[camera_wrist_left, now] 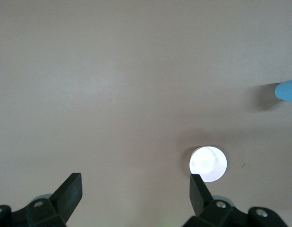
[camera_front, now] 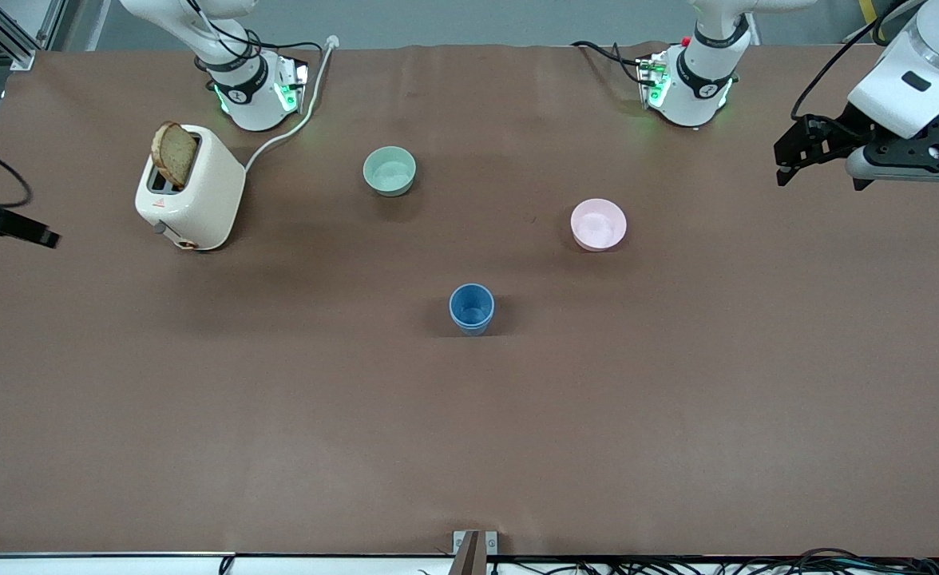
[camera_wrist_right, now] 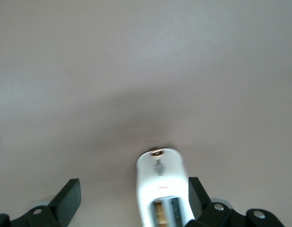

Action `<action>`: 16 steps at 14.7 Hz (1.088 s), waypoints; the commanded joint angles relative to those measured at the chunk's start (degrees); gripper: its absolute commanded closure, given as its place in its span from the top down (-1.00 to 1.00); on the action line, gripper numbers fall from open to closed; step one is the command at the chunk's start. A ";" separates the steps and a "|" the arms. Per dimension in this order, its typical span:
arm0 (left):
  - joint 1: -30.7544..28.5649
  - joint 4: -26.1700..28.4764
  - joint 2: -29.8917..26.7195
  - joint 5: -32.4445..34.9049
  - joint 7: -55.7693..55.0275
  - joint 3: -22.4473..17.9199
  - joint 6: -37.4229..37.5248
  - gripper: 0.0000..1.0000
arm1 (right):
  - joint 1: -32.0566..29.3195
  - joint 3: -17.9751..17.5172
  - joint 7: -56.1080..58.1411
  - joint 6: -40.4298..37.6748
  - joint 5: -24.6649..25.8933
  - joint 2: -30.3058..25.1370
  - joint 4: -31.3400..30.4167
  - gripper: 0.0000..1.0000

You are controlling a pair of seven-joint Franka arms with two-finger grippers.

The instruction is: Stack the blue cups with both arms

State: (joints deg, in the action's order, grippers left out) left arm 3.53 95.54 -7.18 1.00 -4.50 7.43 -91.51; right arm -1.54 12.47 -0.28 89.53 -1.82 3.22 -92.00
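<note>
One blue cup (camera_front: 471, 308) stands upright in the middle of the table; I see no second blue cup apart from it, and I cannot tell whether one is nested inside. It also shows at the edge of the left wrist view (camera_wrist_left: 288, 91). My left gripper (camera_front: 793, 160) hangs open and empty high over the left arm's end of the table, its fingers wide apart in the left wrist view (camera_wrist_left: 135, 183). My right gripper (camera_front: 30, 231) is mostly cut off at the right arm's end of the table; the right wrist view (camera_wrist_right: 134, 188) shows it open and empty above the toaster.
A white toaster (camera_front: 190, 188) with a slice of bread (camera_front: 174, 153) stands near the right arm's base, its cord running to the table edge. A pale green bowl (camera_front: 390, 171) and a pale pink bowl (camera_front: 598, 224) sit farther from the front camera than the cup.
</note>
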 commanded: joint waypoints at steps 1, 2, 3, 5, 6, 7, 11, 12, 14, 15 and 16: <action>-0.01 -2.64 1.37 1.02 0.64 0.13 0.89 1.00 | -2.33 -1.30 4.58 -0.05 0.42 -2.69 2.41 1.00; -0.01 -2.64 1.37 1.02 0.64 0.13 0.89 1.00 | -2.07 -1.57 4.41 -2.05 0.42 -2.52 5.57 1.00; -0.01 -2.64 1.37 1.10 0.72 0.13 0.89 1.00 | -1.72 -1.74 4.06 -4.42 0.33 -2.43 8.47 1.00; -0.01 -2.64 1.37 1.02 0.72 0.13 0.89 1.00 | 0.21 -2.01 3.88 -6.55 0.77 -2.25 11.66 1.00; -0.01 -2.64 1.37 1.02 0.72 0.13 0.89 1.00 | 1.44 -2.01 3.36 -6.64 1.55 -2.17 11.40 1.00; -0.01 -2.64 1.37 1.02 0.72 0.13 0.89 1.00 | 1.62 -2.01 3.18 -6.21 2.43 -2.17 11.31 1.00; -0.10 -2.64 1.46 0.93 0.81 0.13 0.89 1.00 | 1.89 -2.09 2.92 -6.56 1.83 -2.17 10.26 1.00; -0.10 -2.64 1.46 1.02 0.81 0.13 0.89 1.00 | 2.33 -2.10 2.91 -6.30 1.82 -2.17 10.34 1.00; -0.10 -2.64 1.46 1.02 0.81 0.13 0.89 1.00 | 2.68 -2.10 3.00 -6.03 2.00 -2.17 10.35 1.00; -0.10 -2.64 1.46 1.02 0.90 0.13 0.89 1.00 | 2.68 -2.10 3.00 -6.03 2.35 -2.17 10.35 1.00; -0.10 -2.64 1.46 1.10 0.90 0.13 0.89 1.00 | 2.77 -2.10 3.09 -6.12 2.44 -2.17 10.35 1.00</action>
State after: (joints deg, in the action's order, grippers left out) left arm 3.50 94.49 -6.42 1.01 -4.50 7.42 -91.51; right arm 0.76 10.34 3.49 83.22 -0.38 1.81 -81.01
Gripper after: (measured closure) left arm 0.000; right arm 0.000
